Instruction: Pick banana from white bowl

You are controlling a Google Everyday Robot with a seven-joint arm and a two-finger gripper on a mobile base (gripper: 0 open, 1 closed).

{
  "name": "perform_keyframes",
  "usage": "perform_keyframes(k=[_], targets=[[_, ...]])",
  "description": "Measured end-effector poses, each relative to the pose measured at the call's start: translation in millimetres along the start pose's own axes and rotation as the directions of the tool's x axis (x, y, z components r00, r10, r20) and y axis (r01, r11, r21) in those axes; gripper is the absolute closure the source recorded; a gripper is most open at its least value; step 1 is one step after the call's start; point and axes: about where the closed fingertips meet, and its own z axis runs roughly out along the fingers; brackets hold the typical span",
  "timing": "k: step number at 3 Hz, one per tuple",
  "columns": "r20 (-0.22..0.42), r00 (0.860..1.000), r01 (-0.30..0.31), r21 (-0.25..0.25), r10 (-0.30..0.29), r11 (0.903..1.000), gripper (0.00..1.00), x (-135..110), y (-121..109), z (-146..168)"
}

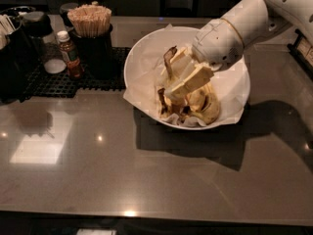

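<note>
Over the white bowl (pixel 133 62), right of centre on the surface (pixel 98 170): the tool (pixel 183 77) is down inside the rim, with the arm (pixel 230 31) coming in from the upper right. Tool fingers (pixel 194 78) are cream-coloured, angled down-left, and clamped on the banana (pixel 169 58). Only the stem end of the banana shows. The dark curled stem pokes up above the upper finger, and the brown-streaked bit below the lower finger is another banana's. The rest is hidden by the fingers. Banana sits steeply tilted, close to upright, stem end up, in the left-centre part of the bowl. I can't tell whether its lower end touches the paper.

Other bananas (pixel 205 104) are plumper and yellow, piled in the bowl's front right, just beside and partly under the tool. Crinkled white paper (pixel 139 89) lines the bowl and overhangs the rim on the left.

Back left there's a black mat (pixel 54 82) on the surface. It carries a black holder (pixel 98 53) full of wooden sticks (pixel 89 19), a small brown bottle (pixel 70 55) with a white cap, and a clear jar with a dark lid and white contents (pixel 54 66). The holder is near the bowl's left rim, not touching. The surface is dark, glossy and reflective.
</note>
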Motion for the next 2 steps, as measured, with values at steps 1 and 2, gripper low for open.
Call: perform_keyframes(k=[1, 2], targets=[[-0.019, 0.999, 0.046, -0.023, -0.046, 0.9987, 1.0, -18, -7, 2], [-0.03, 0.996, 0.089, -0.028, -0.09, 0.9957, 1.0, -35, -13, 2]])
